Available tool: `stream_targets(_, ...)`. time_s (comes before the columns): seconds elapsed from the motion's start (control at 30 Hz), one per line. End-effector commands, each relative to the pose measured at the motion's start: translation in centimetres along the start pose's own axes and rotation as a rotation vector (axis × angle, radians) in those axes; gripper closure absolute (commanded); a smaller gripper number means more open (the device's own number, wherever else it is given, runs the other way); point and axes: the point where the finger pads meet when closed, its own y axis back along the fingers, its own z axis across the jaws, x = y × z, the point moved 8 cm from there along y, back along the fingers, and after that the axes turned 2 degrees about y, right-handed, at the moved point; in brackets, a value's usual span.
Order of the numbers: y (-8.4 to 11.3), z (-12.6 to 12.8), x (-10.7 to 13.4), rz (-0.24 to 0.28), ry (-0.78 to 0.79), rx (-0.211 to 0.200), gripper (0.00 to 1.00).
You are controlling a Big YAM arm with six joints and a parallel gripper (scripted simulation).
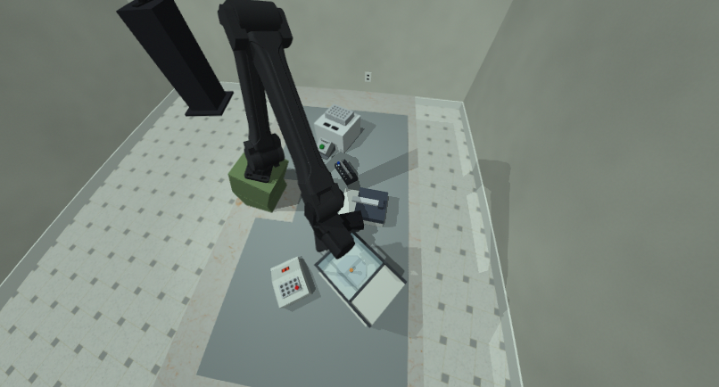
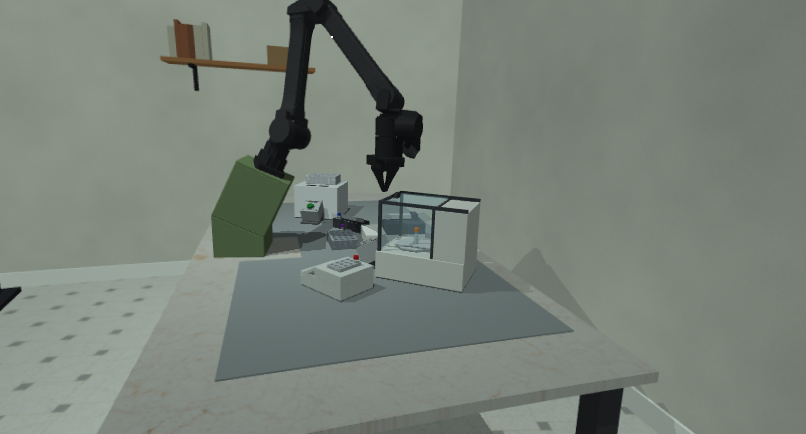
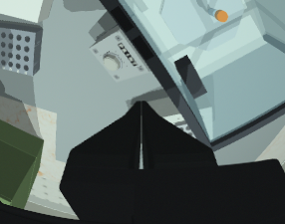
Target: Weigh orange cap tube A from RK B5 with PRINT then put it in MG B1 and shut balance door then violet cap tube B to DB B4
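Note:
Tube A (image 1: 351,270) (image 2: 416,230) (image 3: 220,15), with the orange cap, stands upright on the pan inside the glass box of the balance (image 1: 376,300) (image 2: 420,273). My gripper (image 2: 385,186) (image 3: 141,109) is shut and empty. It points down, a little above the front top edge of the glass box. The door's small black handle (image 3: 191,76) lies by that front edge, just ahead of my fingertips. The white PRINT key (image 3: 113,63) is on the sloping front panel. Tube B (image 2: 342,226), with the violet cap, stands in the rack (image 2: 344,239) (image 3: 14,51).
The dry block (image 1: 291,284) (image 2: 338,274) with a red-capped tube (image 2: 356,257) stands beside the balance. The magnet block (image 1: 346,171) (image 2: 350,222) holds a blue-capped tube. The spectrophotometer (image 1: 379,203) and the mixer (image 1: 338,125) (image 2: 321,197) stand further along.

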Motion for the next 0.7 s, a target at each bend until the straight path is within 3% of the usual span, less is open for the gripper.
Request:
stream_targets(0.0,-1.1,0.5,-0.1,0.006,-0.157,-0.004,1.0)
stream_targets(0.17,-2.6,1.5,0.5,0.007,-0.324,-0.004,1.0)
stream_targets(0.23,-1.9,1.3,0.2,-0.008,-0.385,0.015,1.0)
stream_targets(0.27,-0.8,-0.1,-0.9,-0.035,-0.384,0.048,1.0)
stream_targets(0.3,-3.3,1.9,0.8,0.007,-0.434,-0.003,1.0)
stream_targets(0.33,-3.9,2.4,1.1,0.007,-0.468,-0.003,1.0)
stream_targets(0.5,-4.1,2.5,1.2,0.007,-0.567,-0.003,1.0)
stream_targets(0.53,-3.1,1.4,0.3,-0.021,-0.591,0.025,1.0)
stream_targets(0.57,-4.7,2.9,1.4,0.007,-0.634,-0.002,1.0)
stream_targets(0.6,-5.4,3.4,1.7,0.007,-0.668,-0.002,1.0)
stream_targets(0.67,-5.6,3.5,1.8,0.007,-0.734,-0.002,1.0)
